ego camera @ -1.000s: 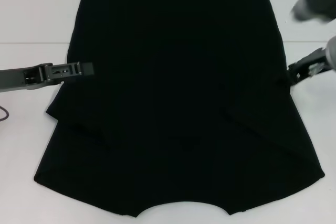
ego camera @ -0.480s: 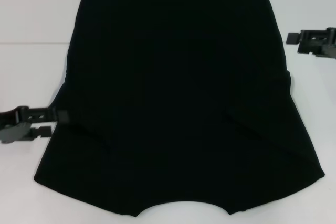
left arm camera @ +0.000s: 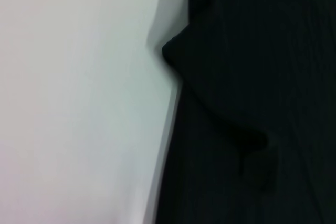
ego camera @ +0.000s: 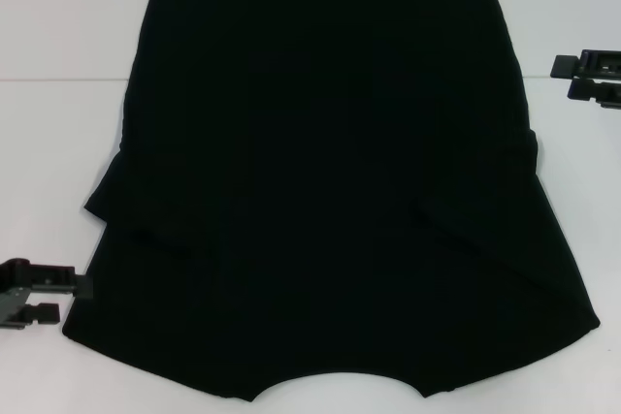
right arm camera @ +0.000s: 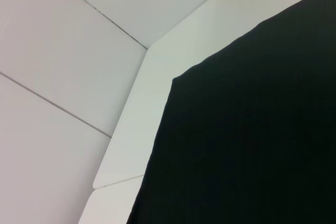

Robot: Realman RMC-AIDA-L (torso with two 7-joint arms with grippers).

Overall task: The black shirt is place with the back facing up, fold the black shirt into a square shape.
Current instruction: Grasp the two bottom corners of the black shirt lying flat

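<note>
The black shirt (ego camera: 330,172) lies flat across the white table (ego camera: 58,143). Both sleeves are folded inward over the body, and the curved neckline is at the near edge. My left gripper (ego camera: 76,299) is low at the near left, just outside the shirt's lower left corner, open and holding nothing. My right gripper (ego camera: 564,79) is at the far right, a short way off the shirt's right side, open and empty. The left wrist view shows the shirt (left arm camera: 252,77) with a folded corner jutting onto the table. In the right wrist view one far corner of the shirt (right arm camera: 252,129) is visible.
White table (left arm camera: 79,103) shows on both sides of the shirt, with a seam line (ego camera: 58,79) running across at the left. In the right wrist view the table's edge (right arm camera: 157,103) shows, with grey floor tiles (right arm camera: 52,51) beyond it.
My left gripper has come away from the shirt's left side and drawn back toward the near left corner. My right gripper has drawn slightly outward toward the right. The shirt has not moved.
</note>
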